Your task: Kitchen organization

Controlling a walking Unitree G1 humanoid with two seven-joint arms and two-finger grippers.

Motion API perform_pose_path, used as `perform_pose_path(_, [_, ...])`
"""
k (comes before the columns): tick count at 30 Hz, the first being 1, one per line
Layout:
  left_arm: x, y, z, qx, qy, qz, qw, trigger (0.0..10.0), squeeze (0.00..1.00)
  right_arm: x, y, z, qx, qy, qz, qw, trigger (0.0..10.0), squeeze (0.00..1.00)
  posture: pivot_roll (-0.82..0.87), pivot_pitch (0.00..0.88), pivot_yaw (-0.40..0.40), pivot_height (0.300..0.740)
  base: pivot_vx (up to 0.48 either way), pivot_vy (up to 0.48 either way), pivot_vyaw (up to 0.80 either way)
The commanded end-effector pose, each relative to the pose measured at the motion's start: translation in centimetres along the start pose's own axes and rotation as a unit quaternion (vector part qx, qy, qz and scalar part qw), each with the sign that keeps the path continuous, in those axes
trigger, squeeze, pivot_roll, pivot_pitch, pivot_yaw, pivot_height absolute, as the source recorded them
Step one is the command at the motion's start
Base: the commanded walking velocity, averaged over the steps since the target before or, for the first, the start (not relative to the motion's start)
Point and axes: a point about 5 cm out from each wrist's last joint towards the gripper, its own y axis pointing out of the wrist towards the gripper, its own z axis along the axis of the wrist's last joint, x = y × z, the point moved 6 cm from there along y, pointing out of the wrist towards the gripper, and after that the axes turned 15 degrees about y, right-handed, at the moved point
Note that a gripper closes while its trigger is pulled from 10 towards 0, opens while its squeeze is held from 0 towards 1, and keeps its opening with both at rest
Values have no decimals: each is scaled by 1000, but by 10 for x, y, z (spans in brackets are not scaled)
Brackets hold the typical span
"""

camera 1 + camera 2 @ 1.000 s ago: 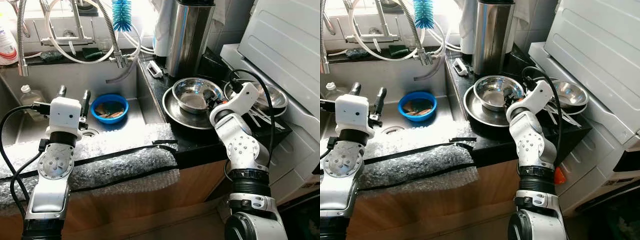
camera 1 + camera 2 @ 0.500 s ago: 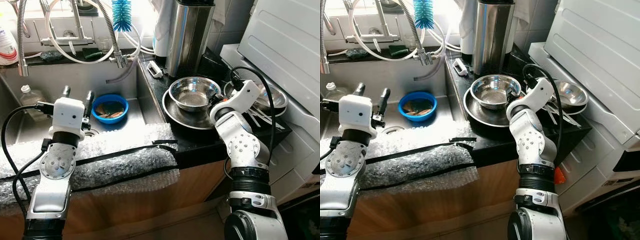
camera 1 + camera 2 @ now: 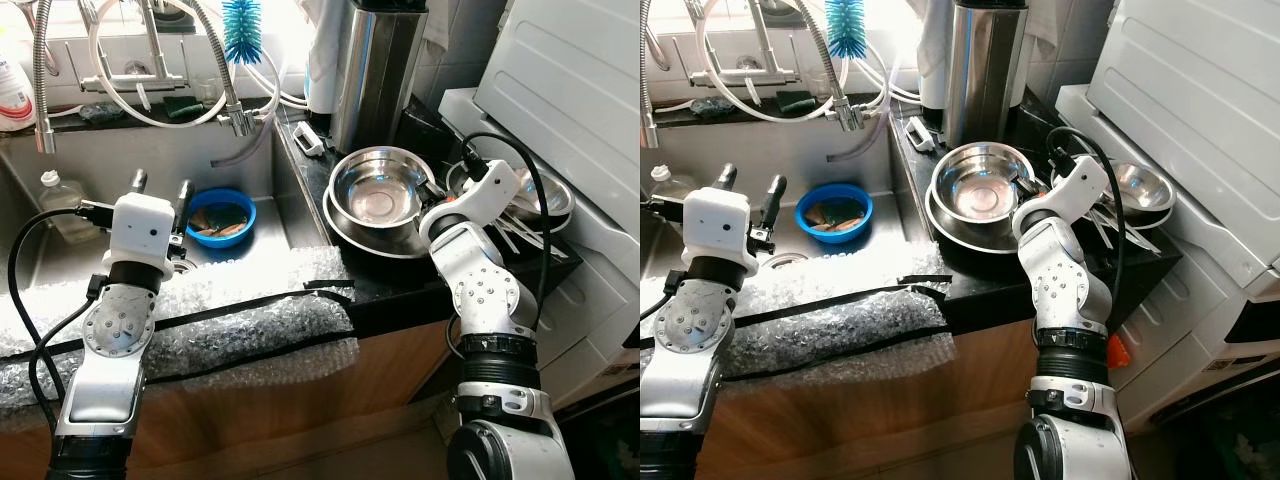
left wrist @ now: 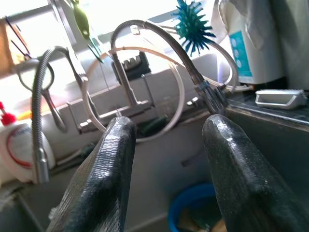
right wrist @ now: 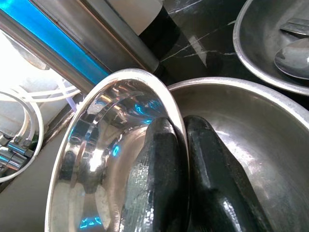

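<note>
A small steel bowl (image 3: 372, 192) rests tilted inside a larger steel bowl (image 3: 372, 238) on the black counter to the right of the sink. My right gripper (image 3: 433, 201) is shut on the small bowl's right rim. In the right wrist view its two fingers (image 5: 159, 164) pinch that rim (image 5: 113, 79), one inside and one outside. My left gripper (image 3: 159, 189) hangs open over the sink, holding nothing, just left of a blue bowl (image 3: 219, 215) with sponges and scouring pads. Its fingers (image 4: 104, 179) stand wide apart, facing the faucet.
A third steel bowl (image 3: 548, 196) with utensils sits by the white appliance (image 3: 570, 90). A tall steel canister (image 3: 380, 70) stands behind the bowls. Faucet hoses and a blue brush (image 3: 240, 25) hang over the sink. Bubble wrap (image 3: 200, 315) covers the sink's front edge.
The right gripper has raised and tipped the small bowl, shifting it slightly left inside the larger one. The left gripper has moved a little to the right over the sink.
</note>
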Motion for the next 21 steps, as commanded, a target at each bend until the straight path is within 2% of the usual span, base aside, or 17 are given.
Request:
perform_pose_path(1, [-8,5,14,19,13,15,1000,10000,0,7,-1,4,19,12,-7,1000,0,0,-50,0,-72,727,0,0,0])
perform_pose_path(6, [-16,11,26,36,10,30,999,10000,0,-9,-7,32,89,24,40,995,0,0,-47,0,-72,727,0,0,0])
perform_pose_path(9, [-20,13,29,40,4,38,998,10000,0,-17,-10,39,108,6,59,992,0,0,-48,0,-71,727,0,0,0])
perform_pose_path(10, [-22,15,32,42,1,42,998,10000,0,-21,-12,42,118,3,70,991,2431,0,-46,0,-71,727,0,0,0])
perform_pose_path(11, [-23,16,33,43,-1,44,998,10000,0,-24,-13,44,124,4,77,989,8078,0,-46,0,-70,727,0,0,0])
perform_pose_path(12, [-25,17,36,46,-15,46,998,10000,0,-31,-16,48,140,5,101,985,10000,0,-46,0,-70,727,0,0,0])
perform_pose_path(13, [-25,18,37,46,-21,46,998,10000,0,-33,-17,49,144,4,109,984,10000,0,-44,0,-69,727,0,0,0])
perform_pose_path(14, [-22,19,38,44,-46,38,997,10000,0,-42,-20,46,145,-30,140,979,10000,0,-45,0,-69,727,0,0,0])
perform_pose_path(15, [-22,19,38,44,-46,38,997,10000,0,-42,-20,46,145,-30,140,979,10000,0,-45,0,-69,727,0,0,0])
perform_pose_path(16, [-17,19,38,42,-66,26,997,10000,0,-46,-22,39,146,-79,159,973,10000,0,-41,0,-69,727,0,0,0])
perform_pose_path(17, [-14,19,37,41,-74,20,996,10000,0,-47,-23,34,146,-105,165,970,10000,0,-41,0,-69,727,0,0,0])
perform_pose_path(18, [-4,17,37,35,-118,4,992,10000,0,-48,-28,19,131,-134,185,965,10000,0,-34,0,-72,727,0,0,0])
perform_pose_path(19, [-1,17,38,33,-144,-1,989,10000,0,-47,-30,13,125,-136,192,964,10000,0,-34,0,-72,727,0,0,0])
perform_pose_path(21, [2,17,41,31,-169,-5,985,10000,0,-46,-33,8,121,-138,199,963,10000,0,-34,0,-72,727,0,0,0])
